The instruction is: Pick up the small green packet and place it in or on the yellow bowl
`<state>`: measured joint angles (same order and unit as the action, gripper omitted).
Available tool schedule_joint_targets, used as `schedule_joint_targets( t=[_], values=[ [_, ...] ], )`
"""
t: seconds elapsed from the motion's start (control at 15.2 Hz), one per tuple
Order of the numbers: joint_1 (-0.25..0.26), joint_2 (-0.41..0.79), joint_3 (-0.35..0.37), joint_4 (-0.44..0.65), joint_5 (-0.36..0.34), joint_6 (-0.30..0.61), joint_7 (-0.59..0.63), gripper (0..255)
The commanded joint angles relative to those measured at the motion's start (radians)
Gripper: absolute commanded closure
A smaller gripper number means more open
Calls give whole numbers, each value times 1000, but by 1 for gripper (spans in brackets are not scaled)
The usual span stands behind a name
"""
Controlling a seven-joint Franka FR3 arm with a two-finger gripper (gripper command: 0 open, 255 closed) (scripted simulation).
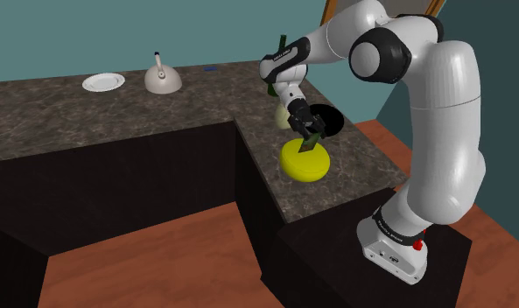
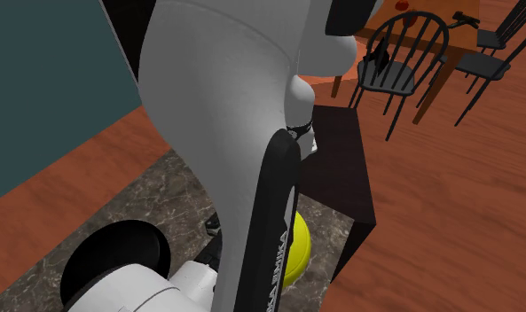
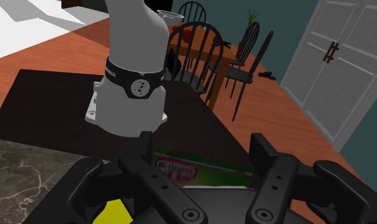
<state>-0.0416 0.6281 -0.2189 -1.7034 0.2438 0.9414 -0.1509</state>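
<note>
Tool clamped on green packet | red label, writing unreadable | long axis runs finger to finger | hanging just above yellow bowl

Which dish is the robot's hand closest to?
The yellow bowl: the hand holds the green packet right above it. The black dish sits beside it, and the white plate is far off along the counter.
</note>
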Motion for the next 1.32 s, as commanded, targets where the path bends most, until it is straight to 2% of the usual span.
schedule_joint_targets(
  t=[0.0, 0.07, 0.13, 0.46, 0.73, 1.25],
  values=[
    [0, 0, 0, 0, 0, 0, 0, 255],
    [0, 0, 0, 0, 0, 0, 0, 255],
    [0, 0, 0, 0, 0, 0, 0, 0],
    [0, 0, 0, 0, 0, 0, 0, 0],
    [-39, 132, 5, 259, 9, -127, 8, 0],
    [-40, 132, 6, 259, 9, -127, 9, 0]
  ],
)
